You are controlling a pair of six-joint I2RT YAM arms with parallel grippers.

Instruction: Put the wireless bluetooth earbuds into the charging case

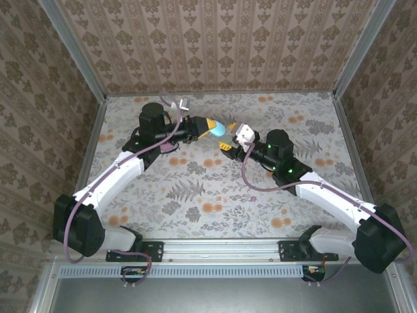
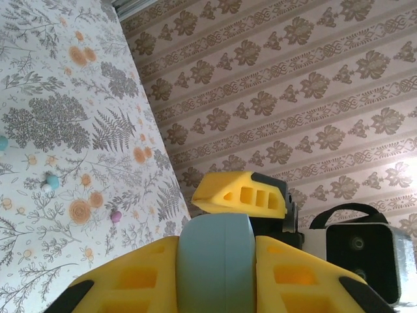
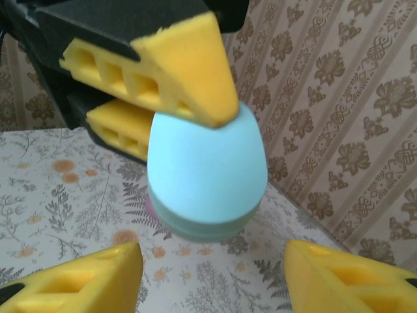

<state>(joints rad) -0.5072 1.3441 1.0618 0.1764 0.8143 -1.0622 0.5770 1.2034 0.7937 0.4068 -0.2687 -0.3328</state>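
Note:
My left gripper (image 1: 217,128) is shut on the light-blue, egg-shaped charging case (image 1: 221,128), held above the table's far middle. In the left wrist view the case (image 2: 215,261) sits clamped between my yellow fingers (image 2: 130,280), its seam running down the middle. My right gripper (image 1: 229,137) faces it with its jaws open. In the right wrist view the case (image 3: 205,169) hangs just ahead of the open fingers (image 3: 78,280), apart from both. Two small light-blue pieces, apparently earbuds (image 2: 51,182), lie on the table, the second earbud (image 2: 2,142) at the frame's left edge.
A small pink bead-like thing (image 2: 116,216) lies on the floral table cover (image 1: 215,195) toward the front, right of the middle. Patterned walls (image 1: 221,45) close off the back and both sides. The two arms meet nose to nose over the far middle.

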